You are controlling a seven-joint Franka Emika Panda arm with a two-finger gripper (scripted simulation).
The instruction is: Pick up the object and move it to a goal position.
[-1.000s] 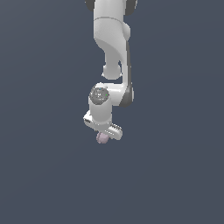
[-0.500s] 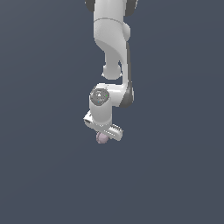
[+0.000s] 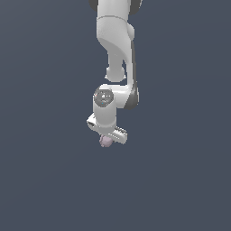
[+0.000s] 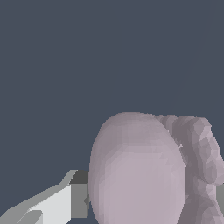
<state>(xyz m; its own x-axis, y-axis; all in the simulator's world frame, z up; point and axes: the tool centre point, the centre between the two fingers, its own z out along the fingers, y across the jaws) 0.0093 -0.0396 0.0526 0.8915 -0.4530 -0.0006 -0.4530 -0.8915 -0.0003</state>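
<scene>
The object [image 3: 106, 141], a pale mauve lobed lump, sits pinched in the gripper [image 3: 107, 138], whose one visible finger [image 4: 65, 202] presses its side. Carrying it well likely means a steady, firm squeeze. Compared with a second ago, arm and lump look barely shifted

A flat slate-blue backdrop [image 3: 40, 113] fills both views. It shows no seam, wall or furniture. The light is even and throws no visible shadows.
</scene>
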